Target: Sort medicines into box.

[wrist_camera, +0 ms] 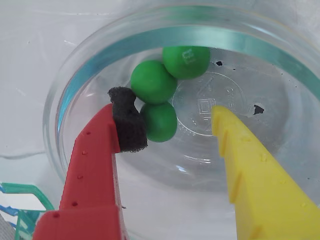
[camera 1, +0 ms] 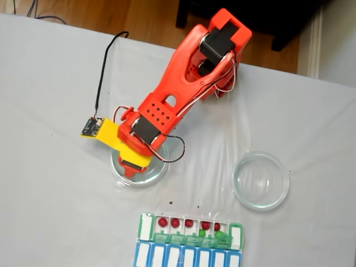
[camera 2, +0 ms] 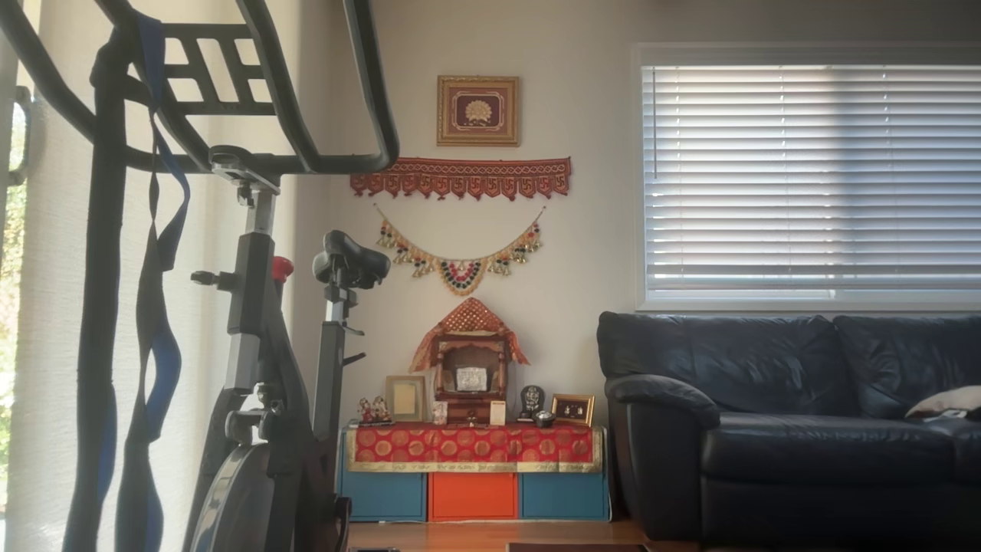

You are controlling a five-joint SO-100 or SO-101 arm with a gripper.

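— Where do your jaws stand?

— Apart. In the wrist view my gripper (wrist_camera: 172,127) is down inside a round clear glass dish (wrist_camera: 75,85), the red finger (wrist_camera: 95,165) with its black foam pad (wrist_camera: 127,120) at the left, the yellow finger (wrist_camera: 250,170) at the right. Nothing is clamped yet.

— And the medicines?

— Three green balls lie in the dish. The nearest green ball (wrist_camera: 159,121) touches my foam pad; the middle one (wrist_camera: 153,81) and the far one (wrist_camera: 187,60) sit beyond it, each touching the next. The gap to the yellow finger is wide.

— So how would you close well?

— I judge I should take only the nearest ball, centred on the pad, and close slowly. It is glossy and round, so it could squirt out along the glass or push into its neighbours. A slightly lower, squarer approach would help.

— Where must it go?

— In the fixed view, the white organiser row with green lids (camera 1: 146,227) lies near the table's front edge, red balls (camera 1: 162,222) in a line of compartments, a couple of green ones (camera 1: 217,235) toward its right. A blue-and-white row (camera 1: 144,257) touches it below.

— The rest of the table?

— A white cloth (camera 1: 50,183), a second, empty glass dish (camera 1: 261,179) at the right, and tiny dark specks (camera 1: 171,203).

— The room?

— In the other view, an exercise bike (camera 2: 260,345), a black leather sofa (camera 2: 789,414), a small shrine (camera 2: 469,368) and window blinds (camera 2: 812,176).
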